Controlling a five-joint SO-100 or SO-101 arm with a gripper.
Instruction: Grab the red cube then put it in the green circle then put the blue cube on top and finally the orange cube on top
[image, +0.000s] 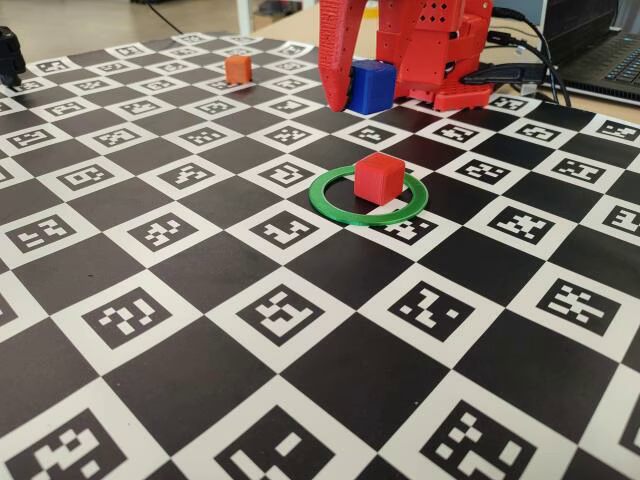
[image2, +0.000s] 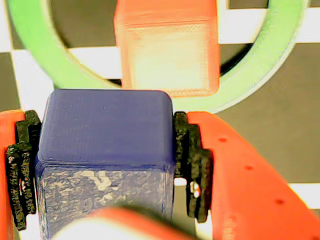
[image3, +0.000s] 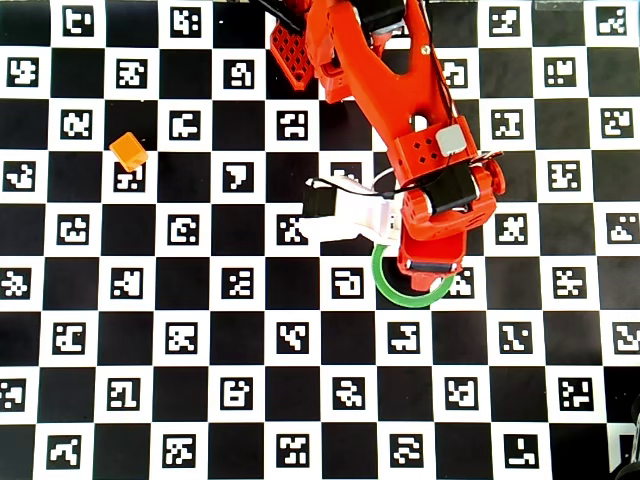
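Note:
The red cube (image: 379, 177) stands inside the green circle (image: 340, 213) on the checkered mat. My gripper (image: 365, 95) is shut on the blue cube (image: 370, 86) and holds it in the air above the ring. In the wrist view the blue cube (image2: 105, 130) sits between the black pads (image2: 192, 160) of my gripper (image2: 107, 150). The red cube (image2: 167, 50) and the green circle (image2: 272, 65) lie just beyond it. In the overhead view my gripper (image3: 430, 265) covers both cubes, and only part of the green circle (image3: 390, 294) shows. The orange cube (image: 238, 69) sits apart at the far left (image3: 129, 151).
The mat of black squares and white marker tiles (image: 280, 310) covers the table. The arm's base (image: 450, 60) stands behind the ring. A laptop (image: 600, 50) and cables lie at the back right, and a black object (image: 8, 55) sits at the left edge.

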